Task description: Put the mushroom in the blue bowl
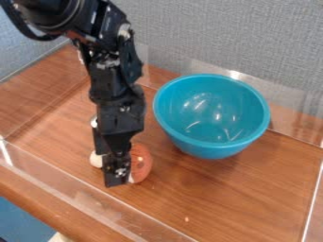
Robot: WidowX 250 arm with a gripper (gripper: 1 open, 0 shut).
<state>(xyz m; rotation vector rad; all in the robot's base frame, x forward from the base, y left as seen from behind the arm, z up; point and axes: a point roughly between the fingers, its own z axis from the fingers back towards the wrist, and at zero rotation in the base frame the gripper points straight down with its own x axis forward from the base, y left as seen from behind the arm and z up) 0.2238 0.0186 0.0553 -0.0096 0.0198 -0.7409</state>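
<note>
The mushroom point(142, 166) lies on the wooden table, its orange-red cap showing just to the right of the gripper's near finger. My gripper point(117, 170) points straight down at the table beside it, with its black fingers point(115, 174) open. Part of the mushroom is hidden behind them, and I cannot tell whether they touch it. The blue bowl point(211, 113) stands upright and empty to the right of and behind the mushroom, about a hand's width away.
A wooden table point(240, 189) carries everything. A low clear plastic wall point(38, 175) runs along its front and sides. A grey fabric panel point(240, 38) stands behind the bowl. The arm point(108, 66) rises left of the bowl.
</note>
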